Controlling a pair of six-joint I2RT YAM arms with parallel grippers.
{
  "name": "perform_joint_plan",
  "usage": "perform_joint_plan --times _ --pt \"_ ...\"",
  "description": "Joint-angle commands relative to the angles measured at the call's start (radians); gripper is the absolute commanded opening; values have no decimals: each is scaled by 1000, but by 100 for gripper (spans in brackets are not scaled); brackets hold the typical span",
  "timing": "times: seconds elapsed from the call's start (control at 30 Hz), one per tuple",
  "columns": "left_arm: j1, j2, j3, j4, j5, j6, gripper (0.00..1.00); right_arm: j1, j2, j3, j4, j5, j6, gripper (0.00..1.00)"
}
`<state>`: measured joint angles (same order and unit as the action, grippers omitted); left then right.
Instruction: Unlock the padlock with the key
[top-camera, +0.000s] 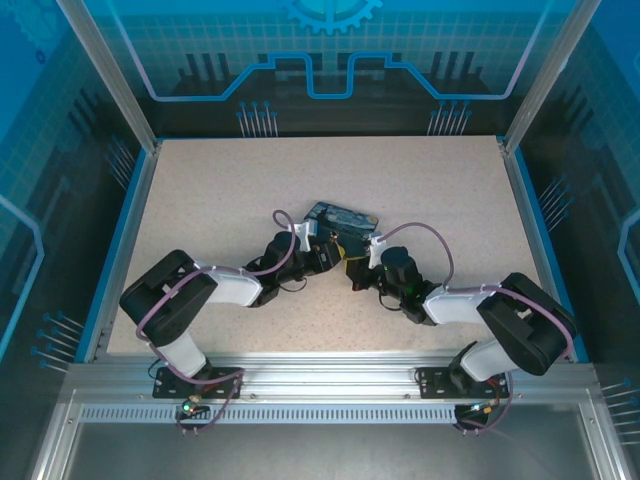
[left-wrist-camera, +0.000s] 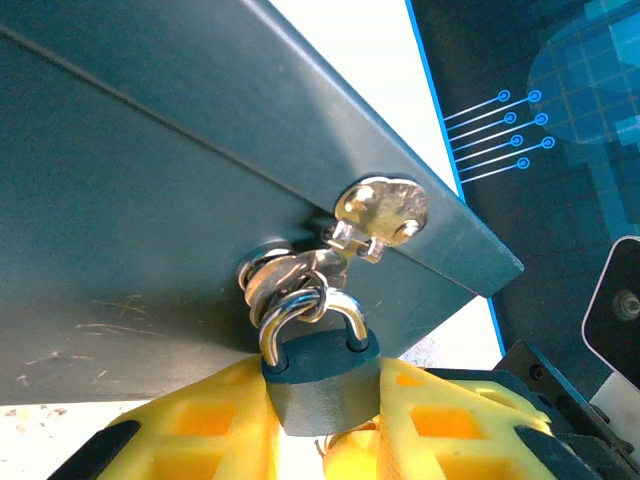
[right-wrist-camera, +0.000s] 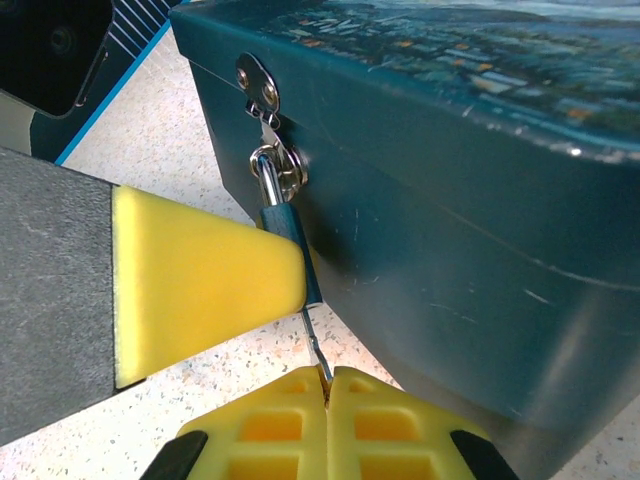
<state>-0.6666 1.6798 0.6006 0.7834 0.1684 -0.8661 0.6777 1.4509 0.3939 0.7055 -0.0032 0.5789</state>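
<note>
The small dark-blue padlock (left-wrist-camera: 320, 385) hangs by its silvery shackle (left-wrist-camera: 305, 310) from the hasp of a blue painted tin (left-wrist-camera: 150, 200). My left gripper (left-wrist-camera: 322, 392) is shut on the padlock body, one yellow finger on each side. In the right wrist view the padlock (right-wrist-camera: 281, 222) shows edge-on behind the left gripper's yellow finger (right-wrist-camera: 200, 280). The thin silvery key (right-wrist-camera: 313, 338) runs from the padlock's underside down into my right gripper (right-wrist-camera: 327, 378), which is shut on it. From above, both grippers (top-camera: 335, 256) (top-camera: 356, 272) meet at the tin's near side.
The tin (top-camera: 341, 217) lies mid-table on the speckled tabletop (top-camera: 220, 190), its lid clasp (left-wrist-camera: 385, 210) just above the shackle. Blue-edged walls (top-camera: 128, 215) bound the table left and right. Both arms angle inward from the near edge.
</note>
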Motion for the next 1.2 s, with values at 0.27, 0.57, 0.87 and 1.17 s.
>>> perform_joint_plan --times 0.27,0.57,0.87,1.17 --pt "-22 -9 13 -4 62 -2 25 -38 -50 39 135 -41 -25 1" --pt "-29 -5 23 -3 61 -4 25 -39 -13 45 181 -62 0 1" --pt "-33 -2 25 -6 60 -5 25 -38 21 77 211 -77 18 1" --pt "-34 29 32 18 65 -19 25 -40 36 132 201 -102 31 1"
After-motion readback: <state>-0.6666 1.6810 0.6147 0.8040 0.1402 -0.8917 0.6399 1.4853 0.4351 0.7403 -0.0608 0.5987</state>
